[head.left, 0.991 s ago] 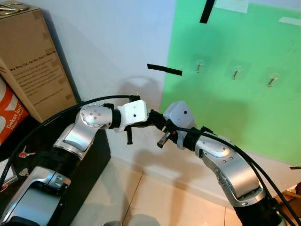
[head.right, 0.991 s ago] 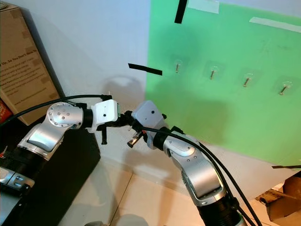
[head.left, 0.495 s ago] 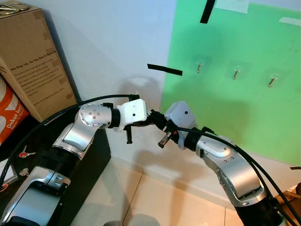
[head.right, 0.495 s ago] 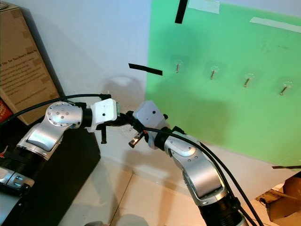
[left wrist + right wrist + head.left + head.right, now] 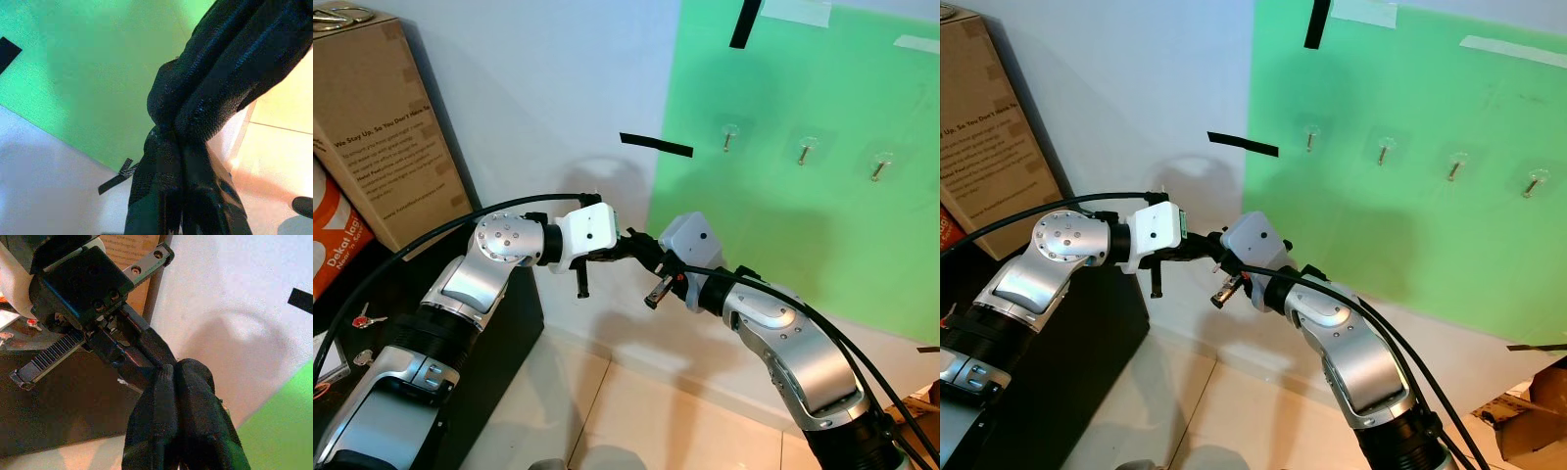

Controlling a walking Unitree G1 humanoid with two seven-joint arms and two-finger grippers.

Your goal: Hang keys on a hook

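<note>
Green sheeting [image 5: 803,215] covers the white wall ahead, and from my left eye I count 3 small metal hooks [image 5: 727,138] in a row near its upper edge; a black strip of tape [image 5: 656,145] sits at the sheet's left edge. My left gripper [image 5: 625,245] and right gripper [image 5: 651,255] meet tip to tip below them, well short of the hooks. A brown cardboard box [image 5: 382,127] stands at the far left over a black cabinet [image 5: 499,333], where a small red-tagged key [image 5: 364,317] lies.

From my right eye, 4 hooks show on the sheet.

At my left wrist, my black fingers [image 5: 171,161] lie pressed together against the other pair.

At my right wrist, my fingers [image 5: 166,421] close on the left tips. Whether keys are pinched between them, I cannot tell.

I judge this a handover. To do it well, I should keep one grip firm until the other is sure, then lift toward the nearest hook.
</note>
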